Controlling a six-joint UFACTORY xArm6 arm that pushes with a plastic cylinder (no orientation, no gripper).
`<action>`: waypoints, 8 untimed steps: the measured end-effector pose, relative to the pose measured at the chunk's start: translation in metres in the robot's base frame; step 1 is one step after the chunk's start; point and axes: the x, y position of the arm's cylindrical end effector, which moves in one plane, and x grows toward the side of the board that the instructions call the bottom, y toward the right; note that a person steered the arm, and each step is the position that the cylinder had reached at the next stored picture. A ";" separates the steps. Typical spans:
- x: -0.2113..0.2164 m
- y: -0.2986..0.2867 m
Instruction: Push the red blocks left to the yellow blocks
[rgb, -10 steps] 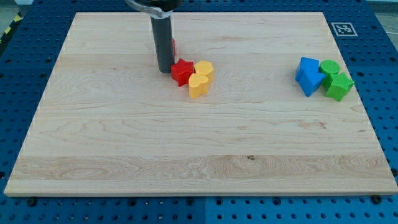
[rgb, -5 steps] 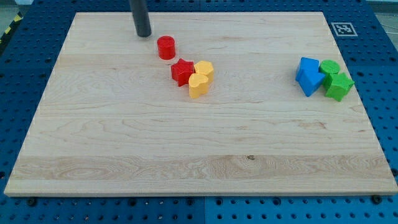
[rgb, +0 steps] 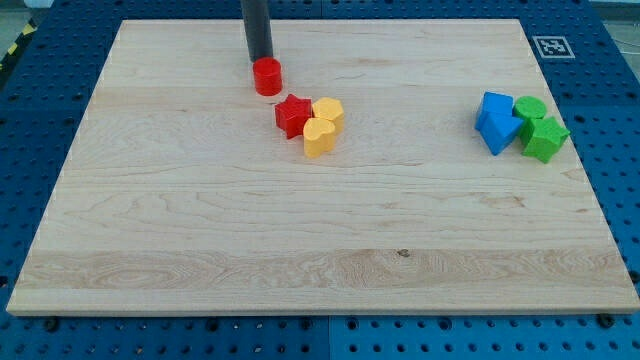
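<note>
my tip (rgb: 259, 59) sits at the upper middle-left, just above the red cylinder (rgb: 267, 76), which lies up-left of the red star (rgb: 292, 116) touching the yellow blocks (rgb: 323, 127).

My feed is bright and evenly lit, with soft light that seems to come from overhead. Shadows are faint and short: a thin dark rim hugs the base of the red cylinder (rgb: 267, 77) and the green blocks (rgb: 540, 128). The pale wooden counter (rgb: 200, 240) shows no hard glare, only a mild sheen, and its grain reads crisply. Focus is sharp to every edge. I see no motion blur on my tip (rgb: 259, 59), and the board edges look straight.
</note>
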 end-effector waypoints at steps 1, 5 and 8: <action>0.008 -0.002; 0.033 0.052; 0.050 0.036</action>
